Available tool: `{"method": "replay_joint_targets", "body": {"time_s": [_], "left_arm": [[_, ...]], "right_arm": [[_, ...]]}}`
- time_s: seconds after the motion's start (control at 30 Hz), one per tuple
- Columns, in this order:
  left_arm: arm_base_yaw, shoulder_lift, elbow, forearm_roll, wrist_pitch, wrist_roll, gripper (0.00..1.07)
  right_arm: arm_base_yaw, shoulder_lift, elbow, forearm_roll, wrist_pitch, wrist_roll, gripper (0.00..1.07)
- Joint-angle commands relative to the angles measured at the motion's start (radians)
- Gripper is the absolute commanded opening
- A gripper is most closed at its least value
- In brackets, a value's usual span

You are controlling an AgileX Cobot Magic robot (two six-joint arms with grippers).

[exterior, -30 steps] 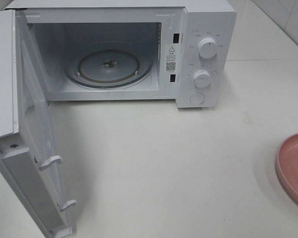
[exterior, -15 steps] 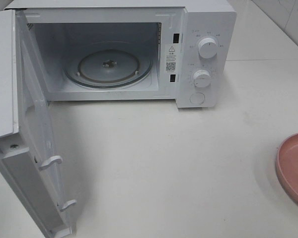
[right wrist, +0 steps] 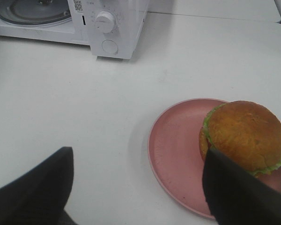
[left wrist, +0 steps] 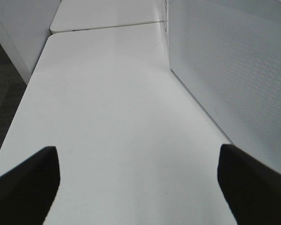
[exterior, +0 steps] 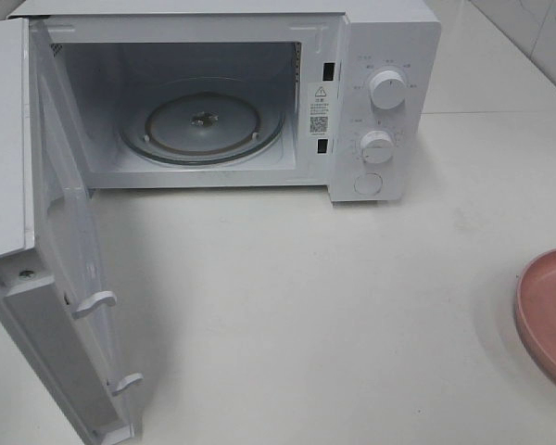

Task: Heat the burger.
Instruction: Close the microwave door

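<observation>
The burger (right wrist: 246, 133), golden-brown bun over green lettuce, sits on the far side of a round pink plate (right wrist: 173, 140) in the right wrist view. My right gripper (right wrist: 136, 154) hovers open above the table beside the plate, and one dark finger (right wrist: 234, 192) overlaps the burger's near edge without gripping it. In the exterior high view only the plate's rim (exterior: 549, 315) shows at the right edge; the burger and both grippers are out of frame. My left gripper (left wrist: 136, 150) is open over bare table, nothing between its fingers.
The white microwave (exterior: 380, 102) stands at the back with its door (exterior: 37, 232) swung wide to the left and a glass turntable (exterior: 202, 122) inside. In the left wrist view the door's perforated outer face (left wrist: 229, 70) is beside my left gripper. A tiled wall rises at the right.
</observation>
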Motion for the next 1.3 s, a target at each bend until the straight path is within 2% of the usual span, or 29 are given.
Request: {"method": "replay_joint_targets", "body": {"time_s": [0.03,0.3,0.43,0.47,0.5,0.53,0.57,0.6,0.63,0.67,0.7,0.73,0.8,1.0,1.13,1.17,1.2,1.23,1.3], "left_arm": [[0.003,-0.020,0.004,-0.004,-0.008,-0.007,0.84],[0.003,-0.020,0.002,0.006,-0.011,-0.007,0.84],[0.003,0.008,-0.036,0.051,-0.023,-0.007,0.75],[0.003,0.036,-0.050,0.066,-0.029,-0.007,0.66],[0.003,0.036,-0.050,0.066,-0.029,-0.007,0.66],[0.003,0.053,-0.051,0.071,-0.035,-0.007,0.61],[0.003,0.085,-0.051,0.079,-0.057,-0.008,0.46],[0.003,0.085,-0.051,0.079,-0.057,-0.008,0.46],[0.003,0.123,-0.051,0.078,-0.086,-0.008,0.28],[0.003,0.123,-0.051,0.078,-0.086,-0.008,0.28],[0.003,0.142,-0.051,0.078,-0.108,-0.008,0.20],[0.003,0.178,-0.051,0.079,-0.152,-0.008,0.04],[0.003,0.193,-0.051,0.079,-0.179,-0.008,0.00],[0.003,0.309,-0.029,0.079,-0.347,-0.008,0.00],[0.003,0.389,0.068,0.068,-0.546,-0.006,0.00],[0.003,0.389,0.068,0.068,-0.546,-0.006,0.00],[0.003,0.415,0.111,0.051,-0.640,-0.005,0.00],[0.003,0.415,0.111,0.051,-0.640,-0.005,0.00],[0.001,0.458,0.183,0.007,-0.820,0.000,0.00]], "right_arm": [[-0.005,-0.026,0.000,0.001,-0.006,-0.012,0.74],[-0.005,-0.026,0.000,0.001,-0.006,-0.012,0.74],[-0.005,-0.026,0.000,0.001,-0.006,-0.012,0.74],[-0.005,-0.026,0.000,0.001,-0.006,-0.012,0.74],[-0.005,-0.026,0.000,0.001,-0.006,-0.012,0.74],[-0.005,-0.026,0.000,0.001,-0.006,-0.012,0.74],[-0.005,-0.026,0.000,0.001,-0.006,-0.012,0.74],[-0.005,-0.026,0.000,0.001,-0.006,-0.012,0.74],[-0.005,-0.026,0.000,0.001,-0.006,-0.012,0.74],[-0.005,-0.026,0.000,0.001,-0.006,-0.012,0.74],[-0.005,-0.026,0.000,0.001,-0.006,-0.012,0.74],[-0.005,-0.026,0.000,0.001,-0.006,-0.012,0.74],[-0.005,-0.026,0.000,0.001,-0.006,-0.012,0.74],[-0.005,-0.026,0.000,0.001,-0.006,-0.012,0.74],[-0.005,-0.026,0.000,0.001,-0.006,-0.012,0.74],[-0.005,-0.026,0.000,0.001,-0.006,-0.012,0.74],[-0.005,-0.026,0.000,0.001,-0.006,-0.012,0.74],[-0.005,-0.026,0.000,0.001,-0.006,-0.012,0.74],[-0.005,-0.026,0.000,0.001,-0.006,-0.012,0.74]]}}
